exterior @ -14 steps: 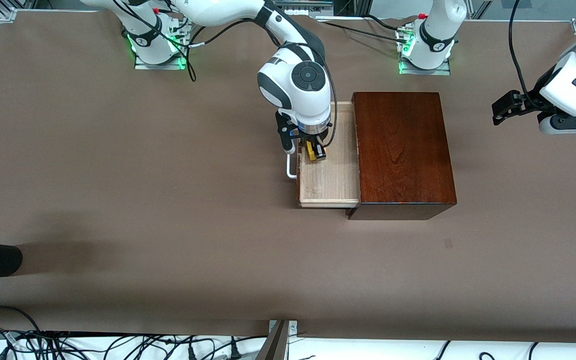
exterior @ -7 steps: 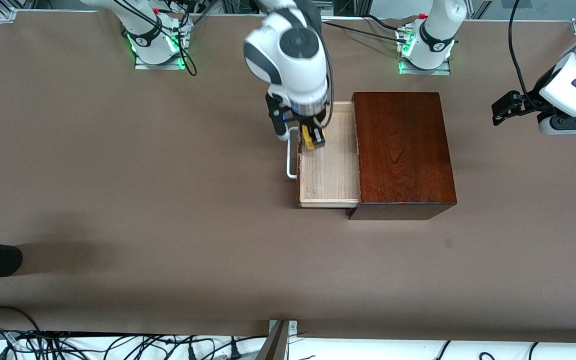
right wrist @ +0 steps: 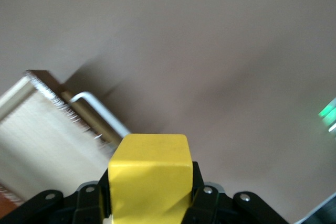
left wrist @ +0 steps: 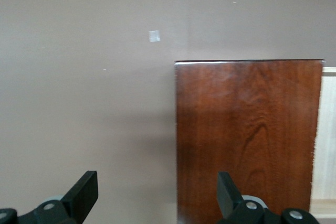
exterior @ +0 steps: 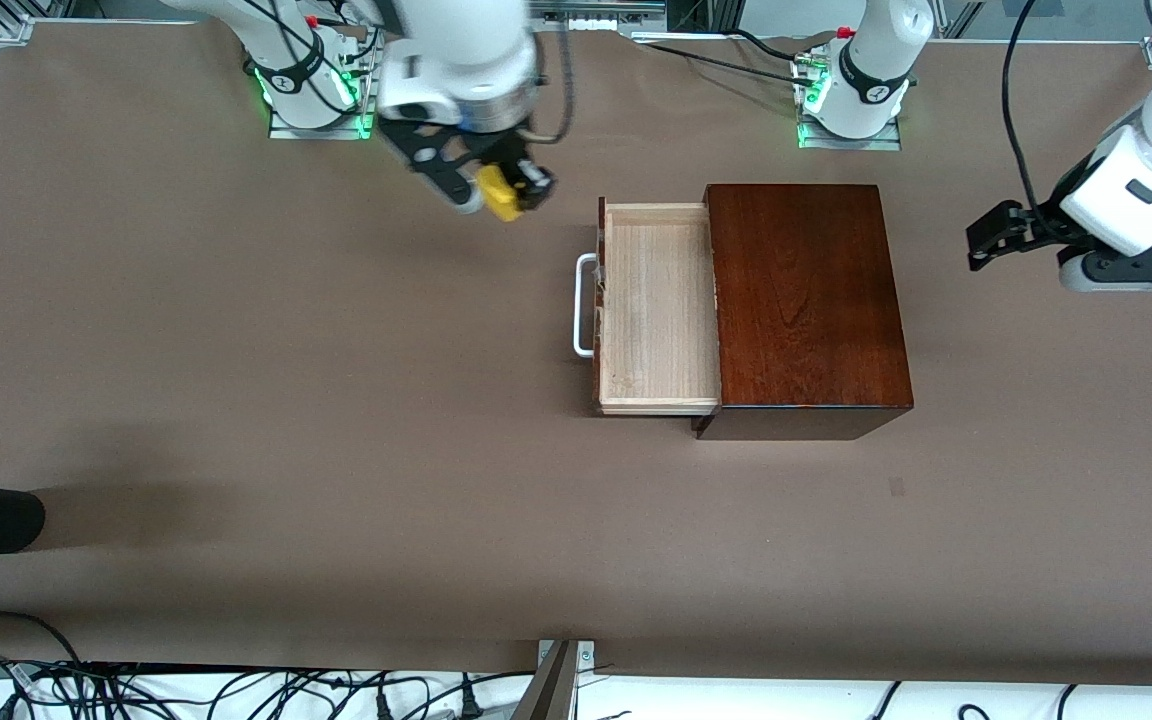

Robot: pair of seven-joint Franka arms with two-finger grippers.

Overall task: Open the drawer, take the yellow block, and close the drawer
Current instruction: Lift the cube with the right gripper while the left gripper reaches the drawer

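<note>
Step in hand: the "take" part looks done; the yellow block [exterior: 499,194] is out of the drawer [exterior: 658,305] and carried in the air, so what remains, as I judge it, is to set the block down and shut the drawer.
Right gripper [exterior: 496,192]: its jaws are clenched on the yellow block, one finger on each side face; it hangs over bare tabletop [exterior: 236,350], at about ten o'clock from the drawer in the front view.
Yellow block, right wrist view: it fills the space between the jaws [right wrist: 148,174], its top face free, with the drawer's corner and white bar handle [right wrist: 102,111] higher up and to the left.
Drawer: pulled out of the mahogany box [exterior: 806,300] toward the right arm's end of the tabletop; the pale wood tray shows empty, and the handle [exterior: 584,305] sits at its nine o'clock edge.
Left gripper [exterior: 994,232]: jaws released and wide, nothing between them; it waits in the air at about three o'clock from the box, over the tabletop toward the left arm's end.
Left wrist view: the two fingers [left wrist: 84,192] stand apart over tabletop and the box's top [left wrist: 247,129].
Next move calls for: a clear spot on the tabletop for the block, then a flat push on the drawer front toward three o'clock, square to the box so the tray does not jam.
</note>
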